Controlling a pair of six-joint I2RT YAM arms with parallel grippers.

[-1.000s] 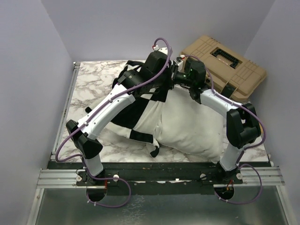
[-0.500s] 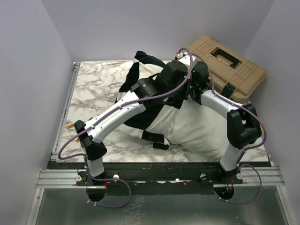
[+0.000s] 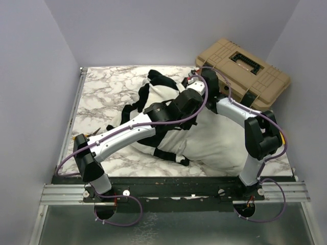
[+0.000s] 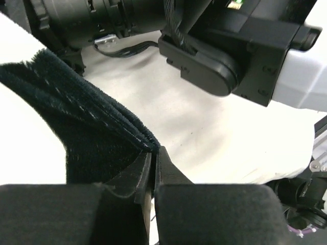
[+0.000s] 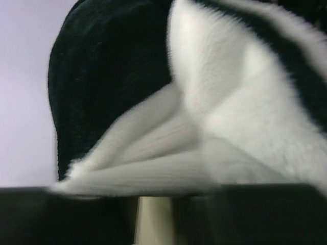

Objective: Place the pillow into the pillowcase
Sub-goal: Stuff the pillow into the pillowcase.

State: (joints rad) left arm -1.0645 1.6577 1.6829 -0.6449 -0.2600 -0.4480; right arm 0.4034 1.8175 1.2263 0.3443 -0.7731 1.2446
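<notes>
Centrally, the pillow (image 3: 214, 140) lies on the right of the marble table (image 3: 102, 92), which shows open surface on the left. The black-and-white checked pillowcase (image 3: 158, 89) sheathes its far left end. The left gripper (image 4: 153, 155) is clamped on the case's black hem. Whether the right gripper (image 5: 155, 209), buried in plush fabric, grips anything cannot be told. A tan case (image 3: 245, 69) sits beyond the pillow.

The pillow (image 3: 217, 145) lies across the counter (image 3: 99, 94) at centre right, its left part covered by the pillowcase (image 3: 156, 94); a toolbox (image 3: 244, 71) sits upper right.
</notes>
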